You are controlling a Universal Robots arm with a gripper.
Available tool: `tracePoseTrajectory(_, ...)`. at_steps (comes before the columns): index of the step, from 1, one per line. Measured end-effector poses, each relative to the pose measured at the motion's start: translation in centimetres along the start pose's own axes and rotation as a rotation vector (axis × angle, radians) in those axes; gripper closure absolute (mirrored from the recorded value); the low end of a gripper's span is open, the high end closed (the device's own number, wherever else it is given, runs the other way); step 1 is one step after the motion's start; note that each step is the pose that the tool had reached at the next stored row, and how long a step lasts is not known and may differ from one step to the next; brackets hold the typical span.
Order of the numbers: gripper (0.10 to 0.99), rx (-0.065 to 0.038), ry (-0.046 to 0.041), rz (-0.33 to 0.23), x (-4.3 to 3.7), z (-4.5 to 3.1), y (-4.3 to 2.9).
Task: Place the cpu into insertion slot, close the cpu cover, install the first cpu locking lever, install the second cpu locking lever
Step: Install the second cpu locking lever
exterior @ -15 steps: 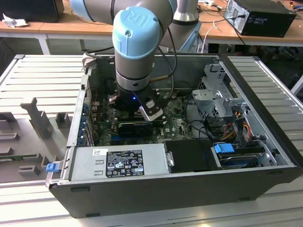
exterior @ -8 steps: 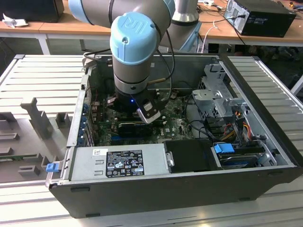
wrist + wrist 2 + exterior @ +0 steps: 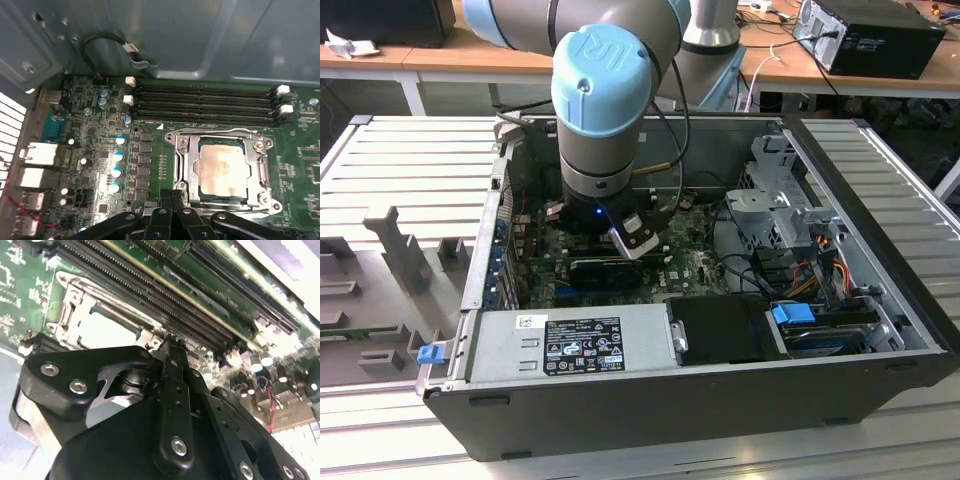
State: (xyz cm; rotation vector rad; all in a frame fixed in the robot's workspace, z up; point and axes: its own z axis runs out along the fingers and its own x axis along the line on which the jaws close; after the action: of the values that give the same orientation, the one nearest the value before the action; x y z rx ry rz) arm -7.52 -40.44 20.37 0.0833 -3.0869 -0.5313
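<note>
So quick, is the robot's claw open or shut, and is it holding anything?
Gripper: shut, fingers pressed together, holding nothing visible, at the edge of the cpu cover, which lies closed over the cpu.

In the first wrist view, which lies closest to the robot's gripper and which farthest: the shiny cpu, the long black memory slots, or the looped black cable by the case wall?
1. The cpu, seated in its socket under the closed cpu cover, just beyond the gripper.
2. The memory slots, past the socket's far edge.
3. The looped black cable, against the case wall, farthest.
</note>
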Motion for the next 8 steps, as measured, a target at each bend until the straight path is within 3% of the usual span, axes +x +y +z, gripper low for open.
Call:
tracePoseTrajectory(2, 0.980, 0.000, 0.0001, 0.000, 0.00, -0.64, 0.22)
tracePoseTrajectory(8, 0.980, 0.000, 0.0001, 0.000, 0.00, -1.32, 0.47)
